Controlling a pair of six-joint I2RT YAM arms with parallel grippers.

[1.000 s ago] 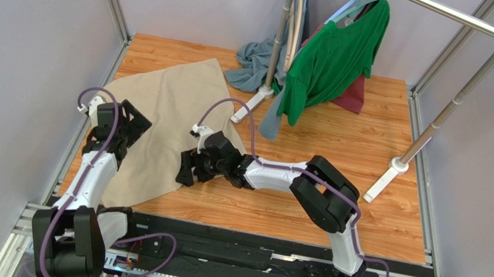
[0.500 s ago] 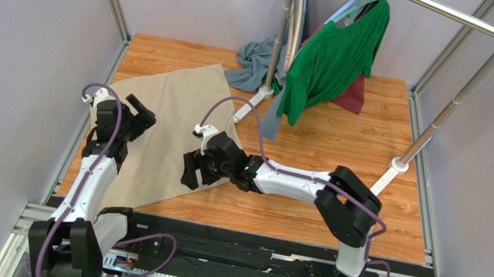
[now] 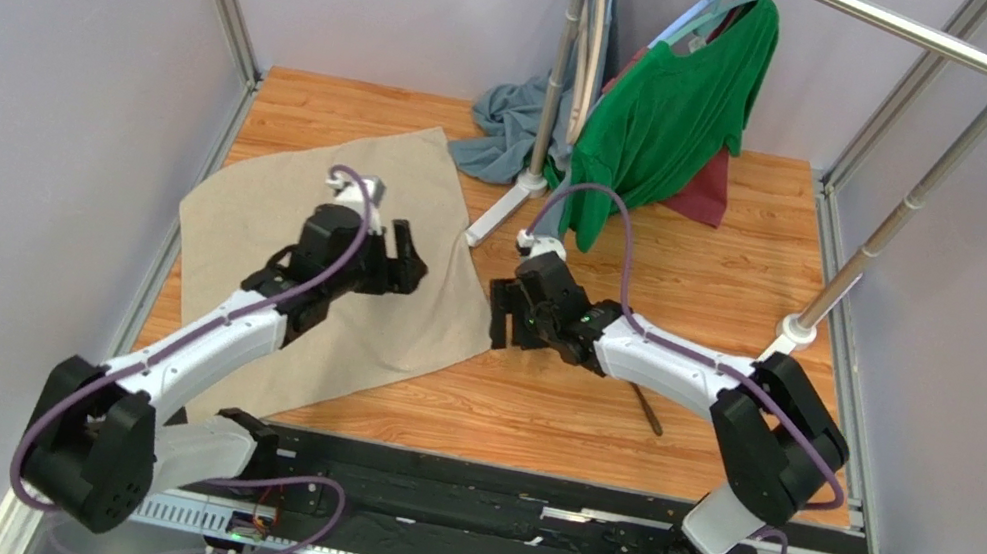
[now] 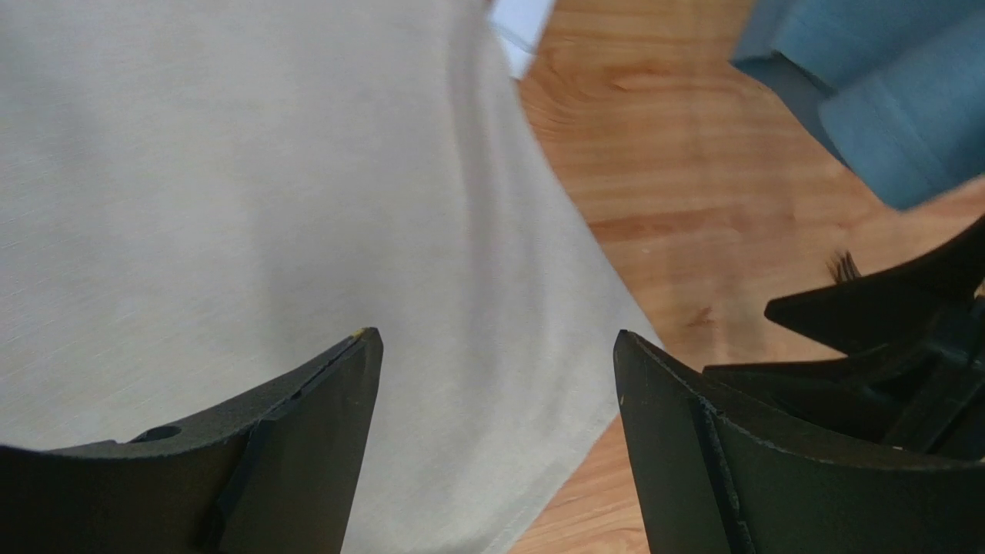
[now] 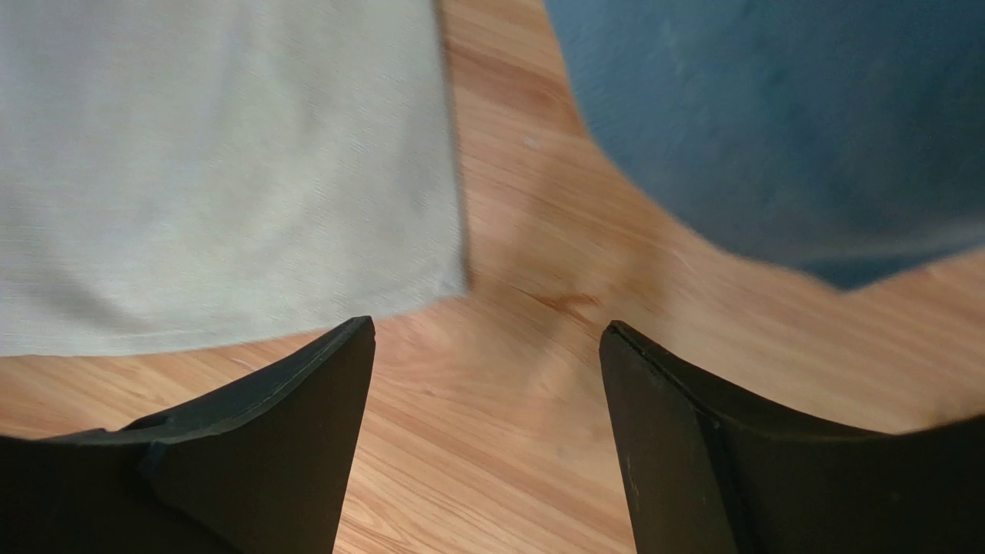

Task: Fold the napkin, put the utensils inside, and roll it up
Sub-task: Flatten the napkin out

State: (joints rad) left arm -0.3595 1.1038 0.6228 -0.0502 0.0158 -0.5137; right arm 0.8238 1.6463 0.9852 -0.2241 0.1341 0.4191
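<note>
The overhead and left wrist views show the fork [image 3: 646, 409] lying on the table [image 3: 764, 249], right of the flat napkin [image 3: 269, 200]. The wrist views show the left gripper [image 4: 495, 346] spread and empty above the napkin, and the right gripper [image 5: 486, 335] spread and empty beside the napkin's corner.

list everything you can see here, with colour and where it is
napkin: one, beige, spread flat on the table's left half
fork: one, dark, on bare wood near the front, right of the napkin
cloth: one, grey-blue, heaped at the far edge by a rack foot
shirt: one, green, hanging on the rack
garment: one, dark red, behind the shirt
rack: one, silver with white feet, far right
table: one, orange-brown wood
left gripper: one, black, open, above the napkin's right part
right gripper: one, black, open, above bare wood just right of the napkin
</note>
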